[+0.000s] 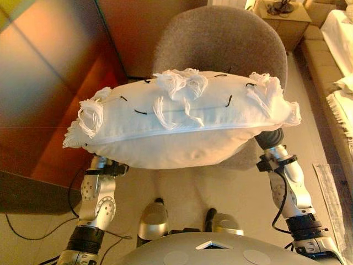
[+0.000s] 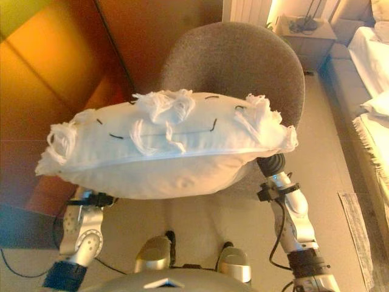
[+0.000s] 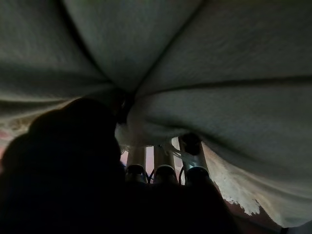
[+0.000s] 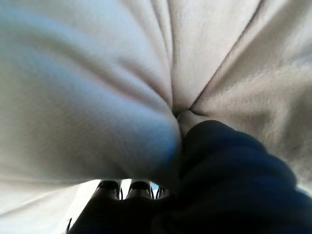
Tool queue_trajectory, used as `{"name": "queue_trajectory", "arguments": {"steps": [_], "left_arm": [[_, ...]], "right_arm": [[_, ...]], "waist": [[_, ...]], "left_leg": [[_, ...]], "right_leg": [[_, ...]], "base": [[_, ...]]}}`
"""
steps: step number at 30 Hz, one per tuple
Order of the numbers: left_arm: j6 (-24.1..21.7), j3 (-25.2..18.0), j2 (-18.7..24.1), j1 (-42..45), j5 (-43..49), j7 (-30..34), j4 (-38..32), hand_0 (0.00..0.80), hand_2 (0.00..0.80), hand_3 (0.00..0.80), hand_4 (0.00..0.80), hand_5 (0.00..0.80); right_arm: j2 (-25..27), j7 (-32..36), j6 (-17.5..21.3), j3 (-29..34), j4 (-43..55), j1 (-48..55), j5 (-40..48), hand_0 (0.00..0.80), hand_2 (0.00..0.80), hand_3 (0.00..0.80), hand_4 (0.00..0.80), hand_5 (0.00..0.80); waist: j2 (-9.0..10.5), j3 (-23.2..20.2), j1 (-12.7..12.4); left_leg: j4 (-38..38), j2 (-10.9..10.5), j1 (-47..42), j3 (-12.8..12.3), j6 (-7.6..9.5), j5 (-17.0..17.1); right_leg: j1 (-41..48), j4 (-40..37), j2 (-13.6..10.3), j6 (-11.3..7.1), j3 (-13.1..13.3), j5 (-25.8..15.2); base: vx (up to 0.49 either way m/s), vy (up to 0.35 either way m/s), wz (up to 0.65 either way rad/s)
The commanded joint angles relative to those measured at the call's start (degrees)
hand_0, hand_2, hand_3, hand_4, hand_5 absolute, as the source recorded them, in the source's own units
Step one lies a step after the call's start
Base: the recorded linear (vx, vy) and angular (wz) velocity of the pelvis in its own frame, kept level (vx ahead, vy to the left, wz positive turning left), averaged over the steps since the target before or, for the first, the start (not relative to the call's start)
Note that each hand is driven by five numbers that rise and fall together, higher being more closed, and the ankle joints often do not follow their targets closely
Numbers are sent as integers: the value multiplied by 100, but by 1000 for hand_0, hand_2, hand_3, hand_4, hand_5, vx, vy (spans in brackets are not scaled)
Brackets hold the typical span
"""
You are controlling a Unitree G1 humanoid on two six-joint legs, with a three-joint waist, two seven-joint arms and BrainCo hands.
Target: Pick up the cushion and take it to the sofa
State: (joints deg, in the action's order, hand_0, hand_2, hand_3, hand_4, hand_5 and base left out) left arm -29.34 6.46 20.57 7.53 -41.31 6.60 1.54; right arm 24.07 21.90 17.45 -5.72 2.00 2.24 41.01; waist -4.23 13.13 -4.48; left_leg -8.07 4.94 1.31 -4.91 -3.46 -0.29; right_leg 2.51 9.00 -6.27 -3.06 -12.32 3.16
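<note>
A white cushion (image 1: 182, 127) with tufted tassels and short black stitches is held up off the grey chair (image 1: 220, 44), roughly level, in front of me. Both arms reach up under it from below, so the head views hide both hands. In the left wrist view my left hand (image 3: 163, 168) presses its fingers into the underside, and the cushion's cloth (image 3: 219, 73) gathers into folds at the thumb. In the right wrist view my right hand (image 4: 139, 187) grips the same way, with the fabric (image 4: 97, 73) creased into it. The beige sofa (image 1: 325, 61) runs along the right edge.
The round-backed grey chair stands directly ahead under the cushion. A wooden panel wall (image 1: 49, 83) fills the left. White blankets (image 1: 342, 38) lie on the sofa. A small side table (image 1: 284, 16) stands at the far right, and a rug edge (image 1: 331, 199) lies on the floor.
</note>
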Motion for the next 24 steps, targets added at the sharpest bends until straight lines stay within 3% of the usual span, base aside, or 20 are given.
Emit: {"name": "queue_trajectory", "arguments": {"steps": [1, 3, 6, 10, 13, 16, 17, 21, 22, 24], "left_arm": [[-350, 83, 71, -167, 369, -151, -537, 800, 800, 800, 800, 800], [-326, 47, 85, -38, 459, -224, -583, 800, 800, 800, 800, 800], [-336, -7, 113, 93, 595, -248, -610, 800, 800, 800, 800, 800], [-177, -26, 248, 18, 641, -115, -678, 800, 800, 800, 800, 800], [0, -10, 363, -93, 560, -1, -681, 800, 800, 800, 800, 800], [298, -16, 525, -157, 585, 214, -669, 800, 800, 800, 800, 800], [332, -36, 563, -157, 659, 345, -668, 800, 800, 800, 800, 800], [490, -29, 706, -251, 824, 544, -628, 800, 800, 800, 800, 800], [511, -17, 746, -310, 985, 497, -606, 800, 800, 800, 800, 800], [547, 110, 958, -470, 1028, 408, -538, 800, 800, 800, 800, 800]], "right_arm": [[-173, 344, 282, -542, 828, -688, -186, 800, 800, 800, 800, 800], [-205, 254, 236, -697, 844, -697, -215, 800, 800, 800, 800, 800], [-229, 144, 114, -898, 895, -683, -235, 800, 800, 800, 800, 800], [-99, 68, 138, -934, 895, -681, -33, 800, 800, 800, 800, 800], [-81, 39, 207, -941, 813, -728, 37, 800, 800, 800, 800, 800], [-201, -13, 162, -789, 827, -533, 163, 800, 800, 800, 800, 800], [-288, -20, 133, -701, 852, -426, 150, 800, 800, 800, 800, 800], [-538, 44, 270, -645, 902, -225, 20, 800, 800, 800, 800, 800], [-588, 66, 311, -684, 864, -248, -27, 800, 800, 800, 800, 800], [-514, -43, 306, -735, 823, -329, 78, 800, 800, 800, 800, 800]], "waist": [[131, -152, -253], [66, -161, -360], [-12, -130, -463], [-51, -73, -474], [25, -153, -468], [229, -427, -462], [339, -549, -480], [504, -740, -488], [487, -751, -448], [463, -662, -288]], "left_leg": [[715, 106, 768, 501, -358, 1507], [946, 174, 782, 850, -401, 1739], [1286, 325, 955, 1233, -436, 1817], [1111, 445, 1008, 1315, -472, 1792], [1020, 390, 915, 1161, -403, 1256], [425, 102, 1009, 1043, -173, 802], [276, -29, 1056, 986, -22, 627], [-19, -416, 1112, 853, 334, 264], [-13, -436, 1049, 790, 386, 197], [97, -494, 858, 732, 418, 204]], "right_leg": [[1143, -218, 538, 385, 194, 819], [1225, 1, 609, 448, 385, 1043], [1259, 426, 607, 477, 650, 1384], [1384, 794, 439, 371, 747, 1712], [1474, 896, 132, 151, 684, 1677], [1777, 961, -236, -206, 627, 1232], [1841, 1027, -365, -363, 592, 836], [1547, 1826, -730, -546, 614, -367], [1271, 2030, -757, -534, 690, -551], [714, 1850, -429, -454, 667, -180]], "base": [[471, 96, -28], [449, 88, -19], [505, 113, -3], [479, 155, 0], [474, 204, -58], [519, 196, -61], [504, 182, -35], [402, 165, -18], [307, 136, -23], [307, 125, -31]]}}
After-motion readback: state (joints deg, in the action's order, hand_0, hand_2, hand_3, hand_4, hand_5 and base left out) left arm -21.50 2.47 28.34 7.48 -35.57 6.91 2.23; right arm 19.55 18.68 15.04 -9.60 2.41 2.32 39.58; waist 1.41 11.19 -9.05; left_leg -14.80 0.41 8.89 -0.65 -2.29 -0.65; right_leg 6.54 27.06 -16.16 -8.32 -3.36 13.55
